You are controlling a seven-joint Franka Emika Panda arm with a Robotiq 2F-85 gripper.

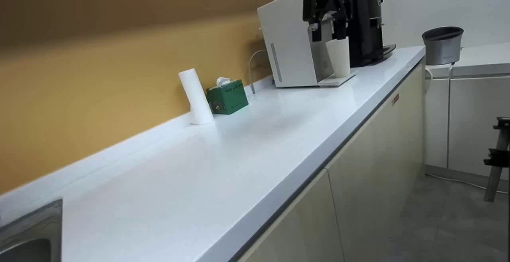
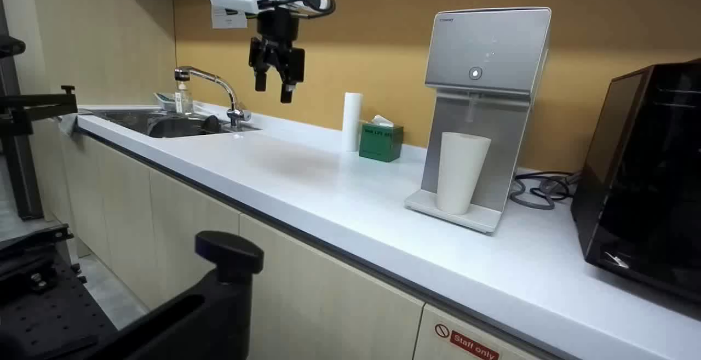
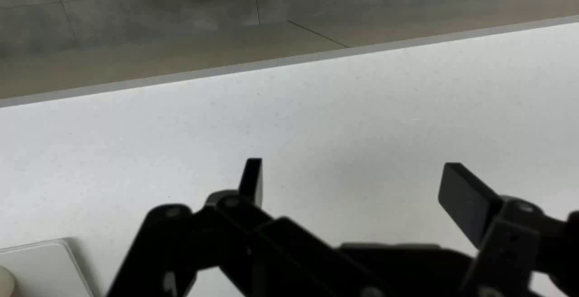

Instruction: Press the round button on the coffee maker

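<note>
Along an ochre wall point(image 2: 378, 47) runs a long white counter point(image 2: 306, 184), and on it stands a silver water dispenser point(image 2: 495, 119), which I take to be the coffee maker meant by the task. Beyond it in an exterior view is a black machine point(image 1: 360, 42), perhaps for coffee, whose controls are too small to make out. The black two-finger gripper point(image 2: 273, 89) hangs over the counter, pointing down, well apart from the dispenser; its jaws stand wide apart and hold nothing. For a press, bring the fingers point(image 3: 468, 202) together first, so that they make a single stiff tip. The wrist view catches only a corner of the dispenser's tray point(image 3: 45, 265), so exterior views will have to guide the alignment. A tall white cup point(image 2: 460, 176) stands upright on that tray; come in above it, from the front, without sweeping across. The round button point(image 2: 475, 73), the only one plainly in sight, sits near the bottom of the dispenser's upper front. Aim for its middle, push straight into the face rather than downward, and use only enough force to register, as a hard shove could rock the dispenser; then back straight out, leaving the cup to catch any water.
</note>
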